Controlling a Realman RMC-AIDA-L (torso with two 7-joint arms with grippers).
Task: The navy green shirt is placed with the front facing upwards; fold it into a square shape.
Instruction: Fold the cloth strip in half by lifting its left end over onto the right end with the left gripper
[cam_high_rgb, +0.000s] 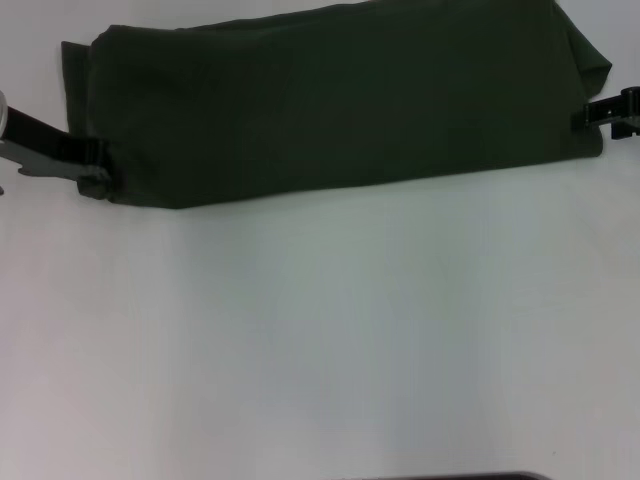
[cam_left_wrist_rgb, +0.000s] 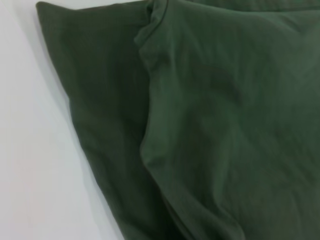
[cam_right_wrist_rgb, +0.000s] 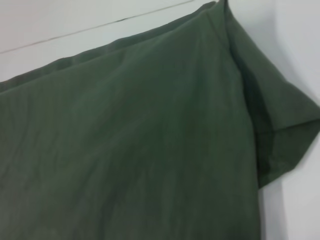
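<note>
The navy green shirt (cam_high_rgb: 340, 100) is seen across the upper part of the head view, laid on the white table (cam_high_rgb: 320, 340) as a long band that runs from the upper left to the upper right of the frame; its far edge is partly cut off by the top border; only plain dark fabric is shown, and no lettering or label can be made out on the exposed face. A second layer is seen jutting out at the upper left corner and again at the upper right, so the cloth is doubled over, though how many layers lie beneath cannot be told.

The left gripper (cam_high_rgb: 95, 170) is found at the left edge of the frame, at the lower left corner of the band, touching the cloth; whether its fingers are clamped on the fabric or merely beside it cannot be told. The right gripper (cam_high_rgb: 600, 115) is seen at the right edge, partly cut off by the border, against the right end of the shirt; its grasp likewise cannot be told.

In the left wrist view the shirt (cam_left_wrist_rgb: 210, 125) fills most of the frame, with a folded edge over a lower layer; in the right wrist view a sleeve (cam_right_wrist_rgb: 280, 125) is seen protruding toward the right of the frame; no fingers are shown in either.
</note>
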